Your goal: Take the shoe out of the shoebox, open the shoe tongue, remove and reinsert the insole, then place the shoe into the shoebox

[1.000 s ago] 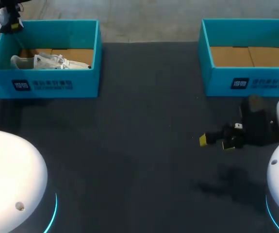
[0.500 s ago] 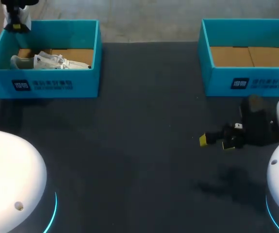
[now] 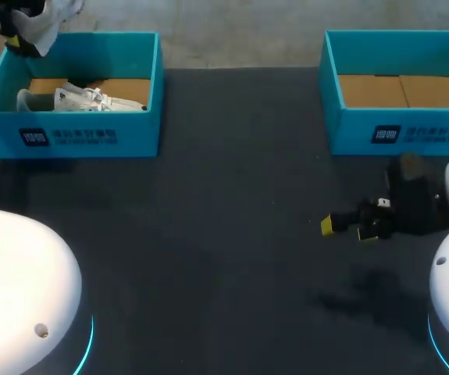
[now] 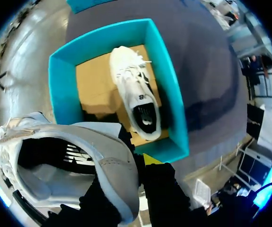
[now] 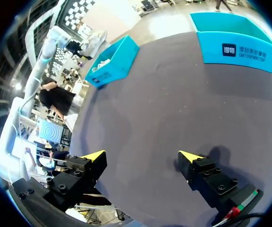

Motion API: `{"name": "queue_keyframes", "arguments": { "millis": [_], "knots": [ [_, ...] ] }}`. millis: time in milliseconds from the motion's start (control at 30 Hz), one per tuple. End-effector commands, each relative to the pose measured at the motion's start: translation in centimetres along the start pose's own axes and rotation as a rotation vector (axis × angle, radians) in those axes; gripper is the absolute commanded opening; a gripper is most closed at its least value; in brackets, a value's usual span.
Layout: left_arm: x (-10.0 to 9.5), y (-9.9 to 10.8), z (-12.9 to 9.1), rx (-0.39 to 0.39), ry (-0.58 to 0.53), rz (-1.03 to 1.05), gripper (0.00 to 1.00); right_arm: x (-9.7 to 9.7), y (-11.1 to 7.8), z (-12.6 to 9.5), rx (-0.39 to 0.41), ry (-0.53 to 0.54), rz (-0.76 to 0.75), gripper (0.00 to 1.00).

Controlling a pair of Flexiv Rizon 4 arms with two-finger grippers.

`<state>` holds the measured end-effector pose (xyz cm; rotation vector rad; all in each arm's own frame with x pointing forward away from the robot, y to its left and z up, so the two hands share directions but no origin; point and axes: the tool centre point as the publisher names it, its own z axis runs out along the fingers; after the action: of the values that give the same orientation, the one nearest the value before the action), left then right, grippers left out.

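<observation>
High over the far left corner of the left teal shoebox [image 3: 76, 125], my left gripper [image 3: 13, 35] is shut on the heel collar of a white shoe [image 3: 48, 19]. In the left wrist view that held shoe [image 4: 79, 156] shows its open mouth, the collar pinched in the gripper [image 4: 138, 175]. A second white shoe [image 3: 83, 98] sits upright inside the box, seen from above [image 4: 138, 97] within the box [image 4: 62, 94]. Well above the table at the right, my right gripper [image 3: 347, 230] is open and holds nothing [image 5: 143, 156].
A second teal shoebox [image 3: 400, 125] stands at the far right with only cardboard in it, just beyond my right gripper. From the right wrist both boxes show, the right one [image 5: 235, 45] and the left one [image 5: 114, 64]. Dark table cloth [image 3: 232, 234] lies between them.
My left gripper has carried the held shoe a little to the right above the box's far corner, and the shoe has swung. The right arm has not moved.
</observation>
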<state>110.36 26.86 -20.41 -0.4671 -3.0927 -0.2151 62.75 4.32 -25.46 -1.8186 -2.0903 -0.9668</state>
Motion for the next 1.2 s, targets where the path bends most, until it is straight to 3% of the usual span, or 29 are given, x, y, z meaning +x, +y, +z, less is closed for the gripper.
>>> {"name": "queue_keyframes", "arguments": {
  "millis": [33,200,867,900,933,1200],
  "knots": [
    [-0.8,0.3,-0.7,-0.04,0.122,0.179,0.0,0.2,-0.2,-0.1,-0.002,-0.005,0.002,1.0],
    [-1.1,1.0,-1.0,0.008,0.131,0.228,0.0,0.2,-0.2,-0.1,-0.002,-0.005,0.002,1.0],
    [-1.1,1.0,-1.0,0.008,0.131,0.228,0.0,0.2,-0.2,-0.1,-0.002,-0.005,0.002,1.0],
    [-1.0,1.0,-1.0,-0.01,0.118,0.265,0.0,0.2,-0.2,-0.1,-0.002,-0.005,0.002,1.0],
    [-0.8,1.5,-1.2,0.033,0.099,0.322,0.0,0.2,-0.2,-0.1,-0.002,-0.005,0.002,1.0],
    [-0.6,3.7,-1.5,-0.011,0.092,0.601,0.0,0.2,-0.2,-0.1,-0.002,-0.005,0.002,1.0]
  ]
}}
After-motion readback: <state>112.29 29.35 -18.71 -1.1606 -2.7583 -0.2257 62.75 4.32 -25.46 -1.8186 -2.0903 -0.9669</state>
